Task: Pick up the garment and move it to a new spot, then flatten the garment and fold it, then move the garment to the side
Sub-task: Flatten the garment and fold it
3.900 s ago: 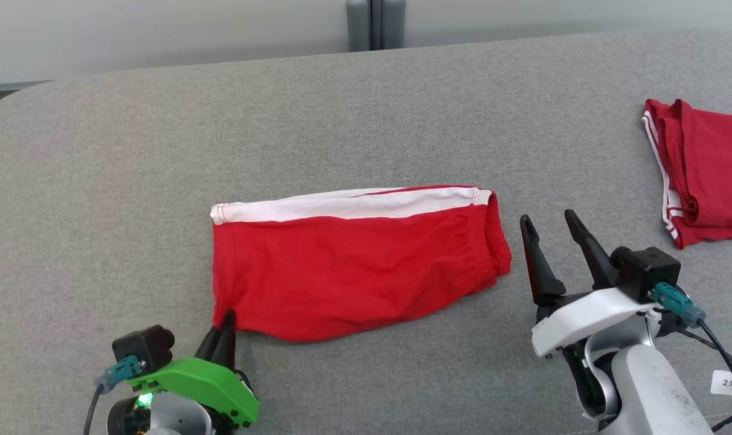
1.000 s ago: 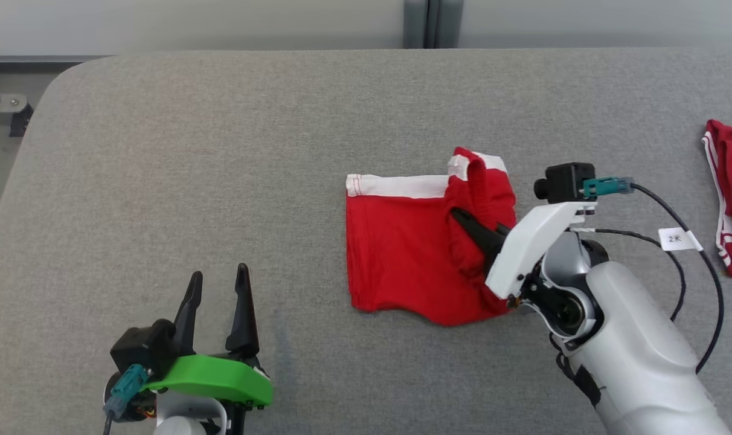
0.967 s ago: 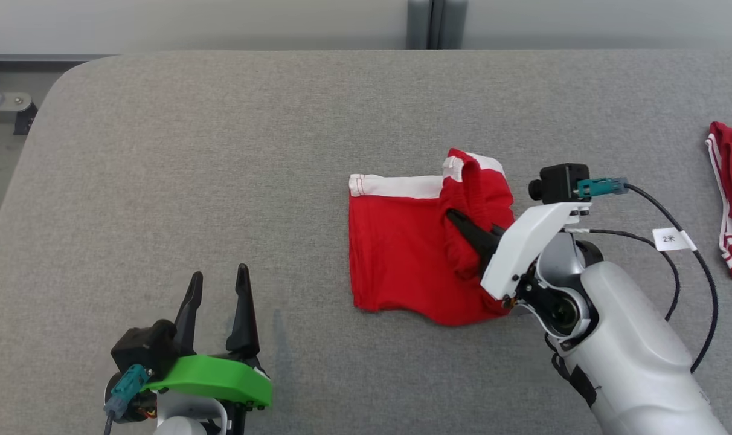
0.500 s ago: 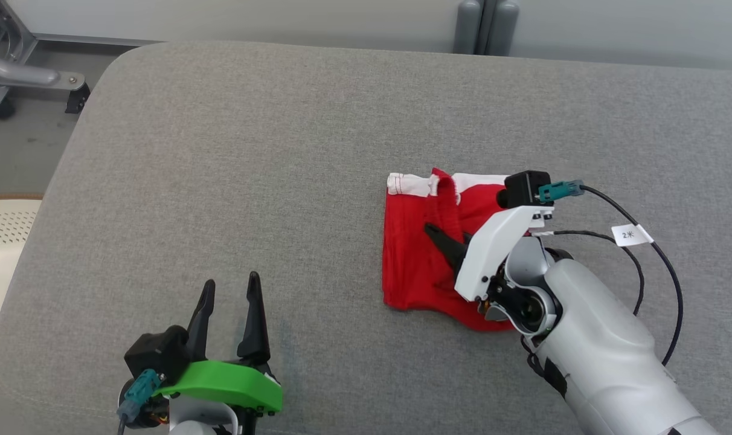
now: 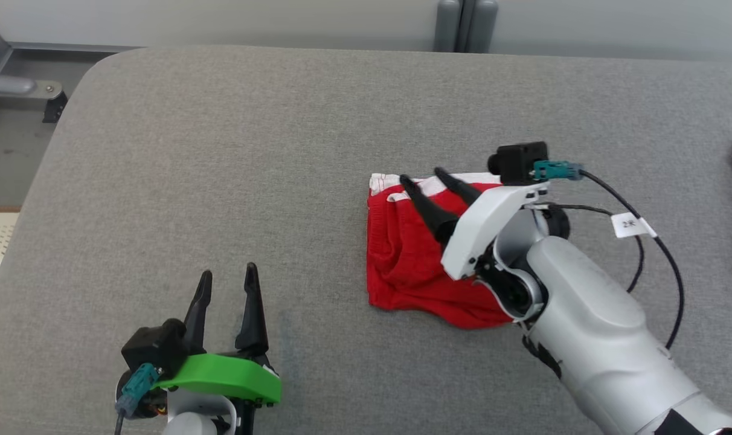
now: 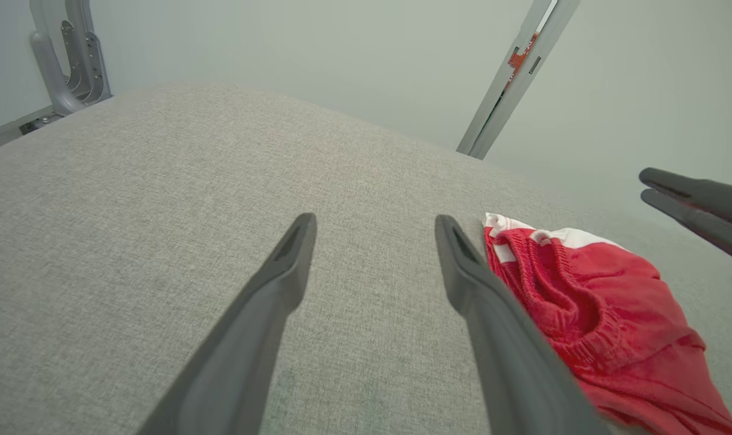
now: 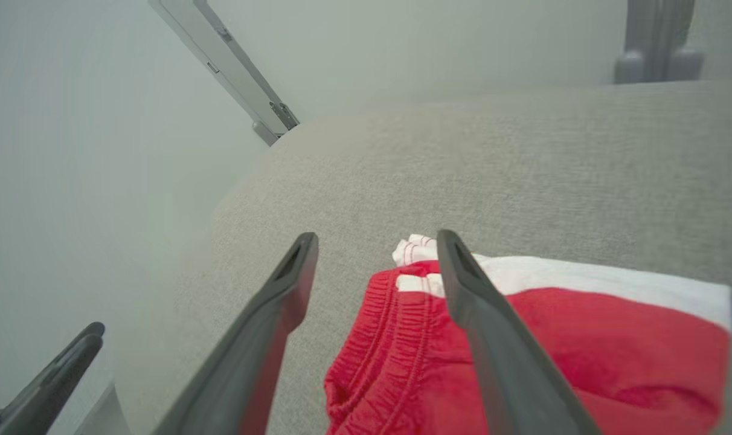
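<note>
A: Lower left of the head view, the left gripper [image 5: 228,272] hovers above the grey pad [image 5: 221,151], its fingers apart and holding nothing.

B: And the shorts [image 5: 402,266]?

A: They lie right of centre, doubled over, with the waistband bunched along their left edge. The right gripper [image 5: 422,175] hangs over their upper edge, fingers spread, gripping nothing.

B: It should rise straight up so the top layer isn't dragged open.

Open grey surface [image 5: 221,151] lies left of the garment [image 5: 402,266]; the right arm [image 5: 583,302] overhangs it.
</note>
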